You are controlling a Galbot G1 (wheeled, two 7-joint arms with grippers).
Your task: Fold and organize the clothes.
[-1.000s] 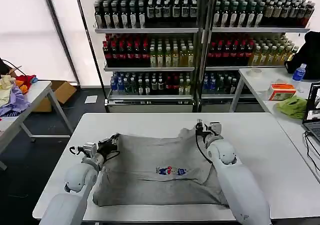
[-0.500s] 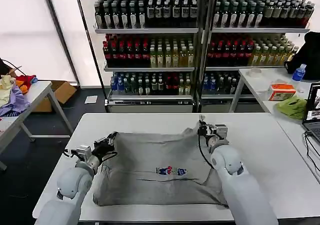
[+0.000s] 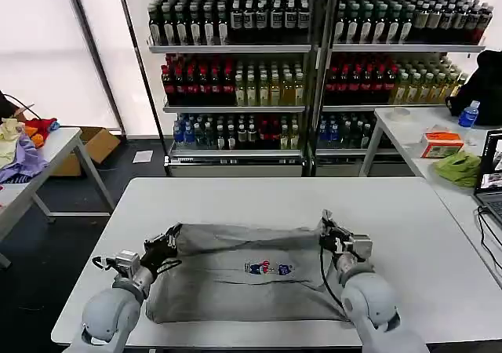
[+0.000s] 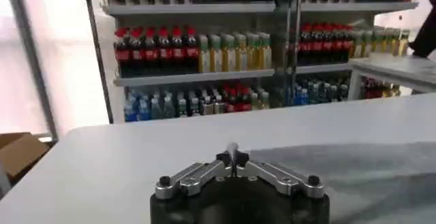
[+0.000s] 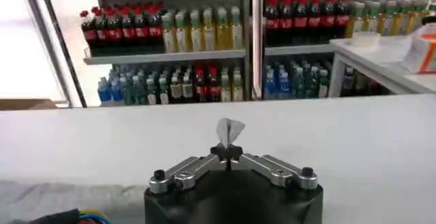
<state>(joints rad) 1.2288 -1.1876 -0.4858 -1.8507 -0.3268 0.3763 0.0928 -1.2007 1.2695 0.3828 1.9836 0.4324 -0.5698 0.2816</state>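
A light grey shirt [image 3: 247, 274] lies across the middle of a white table [image 3: 439, 243] as both arms of the robot carry its far edge toward the near one. The left gripper [image 3: 170, 238], at about 9 o'clock from the small multicoloured chest print [image 3: 268, 269], is clenched on the shirt's left corner; the left wrist view shows its fingers [image 4: 232, 156] pressed together with grey cloth running off beside them. The right gripper [image 3: 328, 226], at roughly 2 o'clock from the print, is clenched on the opposite corner, a tuft of fabric [image 5: 229, 130] poking up between its closed tips.

The cloth looks light and limp. It sags and rolls into a soft ridge between the two grasps, so it will likely drape and wrinkle rather than hold a crease unaided. Corners and hem edges appear the sensible places to pinch, with even tension kept between the arms. Thin knit can slide out of a narrow pinch, so a slow, level pull seems wise. Shelves of bottled drinks [image 3: 235, 86] stand beyond the table at 12 o'clock.
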